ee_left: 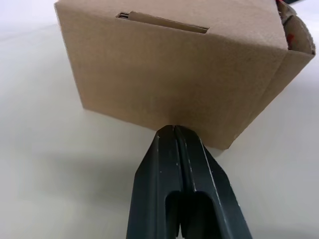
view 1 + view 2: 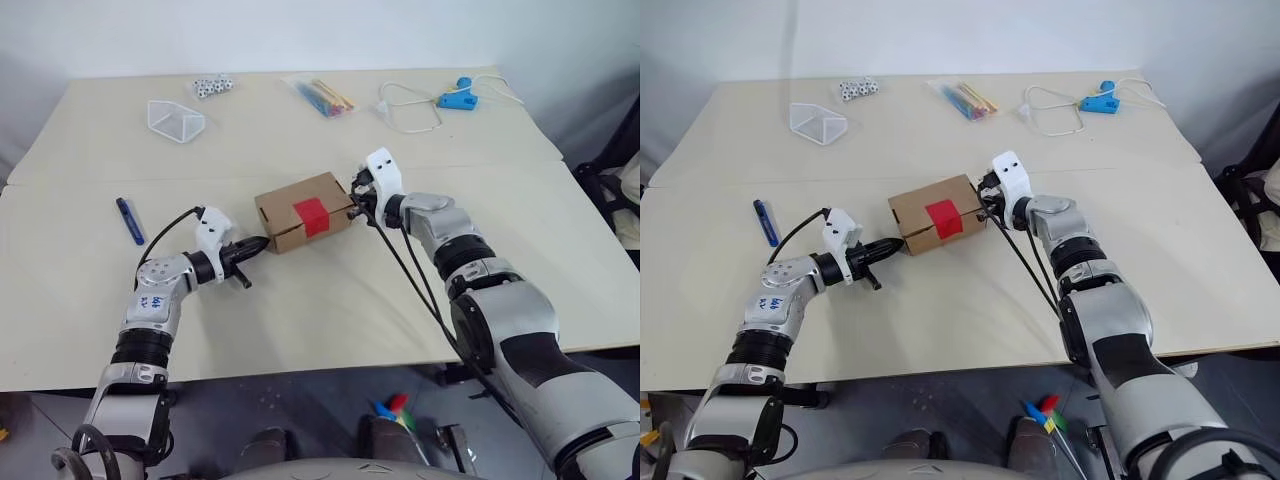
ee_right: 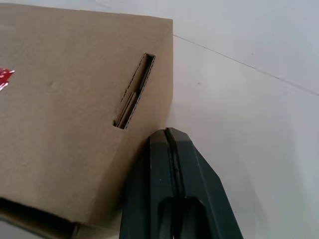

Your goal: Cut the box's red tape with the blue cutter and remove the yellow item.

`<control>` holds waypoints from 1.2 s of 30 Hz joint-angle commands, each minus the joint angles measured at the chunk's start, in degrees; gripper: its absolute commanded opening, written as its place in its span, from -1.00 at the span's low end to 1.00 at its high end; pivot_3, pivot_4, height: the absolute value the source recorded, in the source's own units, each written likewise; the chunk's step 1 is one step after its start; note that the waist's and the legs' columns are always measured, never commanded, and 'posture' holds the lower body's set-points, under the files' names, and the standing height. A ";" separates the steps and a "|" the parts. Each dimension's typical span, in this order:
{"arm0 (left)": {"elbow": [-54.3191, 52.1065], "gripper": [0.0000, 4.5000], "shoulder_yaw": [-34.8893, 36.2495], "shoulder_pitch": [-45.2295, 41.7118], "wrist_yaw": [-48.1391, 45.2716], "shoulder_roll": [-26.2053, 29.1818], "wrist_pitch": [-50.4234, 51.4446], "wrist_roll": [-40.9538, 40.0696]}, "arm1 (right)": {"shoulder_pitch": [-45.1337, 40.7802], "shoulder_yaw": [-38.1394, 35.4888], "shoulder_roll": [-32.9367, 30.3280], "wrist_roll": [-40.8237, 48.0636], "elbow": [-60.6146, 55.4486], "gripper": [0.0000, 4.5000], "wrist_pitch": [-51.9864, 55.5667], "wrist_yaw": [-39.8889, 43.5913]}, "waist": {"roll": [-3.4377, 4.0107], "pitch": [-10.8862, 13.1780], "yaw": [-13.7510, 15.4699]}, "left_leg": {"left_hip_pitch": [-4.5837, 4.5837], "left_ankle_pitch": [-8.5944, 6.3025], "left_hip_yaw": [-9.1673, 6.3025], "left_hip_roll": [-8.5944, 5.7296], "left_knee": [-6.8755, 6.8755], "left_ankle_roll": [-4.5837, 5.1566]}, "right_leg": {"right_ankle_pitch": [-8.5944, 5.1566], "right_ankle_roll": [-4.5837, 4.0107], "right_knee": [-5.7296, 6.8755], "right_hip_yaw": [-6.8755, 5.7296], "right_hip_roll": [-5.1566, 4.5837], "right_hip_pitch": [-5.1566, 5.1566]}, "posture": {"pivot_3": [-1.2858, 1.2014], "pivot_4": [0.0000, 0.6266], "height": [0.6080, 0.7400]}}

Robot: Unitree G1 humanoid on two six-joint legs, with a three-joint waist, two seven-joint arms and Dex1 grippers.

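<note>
Pale table [image 2: 300, 330] against white wall; box [image 2: 300, 212] mid-table, red tape [image 2: 311, 216] on its near face; left gripper [image 2: 262, 243] fingers pressed together, tips at box's left end; right gripper [image 3: 167, 133] likewise closed, against right end; blue cutter [image 2: 130, 220] well left, untouched

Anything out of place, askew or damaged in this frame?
Nothing looks damaged or spilled. The box sits turned at an angle to the table edge, red tape uncut, with the shut left gripper and right gripper at its opposite ends. The blue cutter lies apart, unheld.
</note>
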 commanded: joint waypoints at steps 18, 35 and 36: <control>-29.94 -0.99 -5.28 8.03 -3.87 1.73 25.89 -5.85 | -0.48 2.90 1.60 -8.15 -4.64 -1.00 -13.57 -5.52 | 0.00 0.00 -0.05 | 0.15 0.03 -0.11 0.09 0.10 -0.05 | 0.00 0.00 -0.04 0.56 0.15 0.02 | 0.03 -0.52 1.00; -29.29 -0.99 10.88 18.16 2.04 11.51 24.56 -9.07 | 22.43 0.06 -11.45 -2.41 -58.60 -1.00 21.77 -4.28 | 0.02 0.03 1.77 | 0.12 0.04 -0.17 0.22 0.17 -0.07 | -0.01 0.01 -0.07 1.14 0.26 0.00 | 0.03 -0.52 1.00; -27.64 -0.99 10.86 17.26 2.16 11.46 23.51 -8.79 | 24.27 0.37 -11.96 -2.20 -62.50 -1.00 25.05 -4.16 | 0.03 0.04 1.78 | 0.12 0.04 -0.13 0.18 0.19 -0.07 | -0.01 0.01 -0.07 1.14 0.28 -0.01 | 0.03 -0.52 1.00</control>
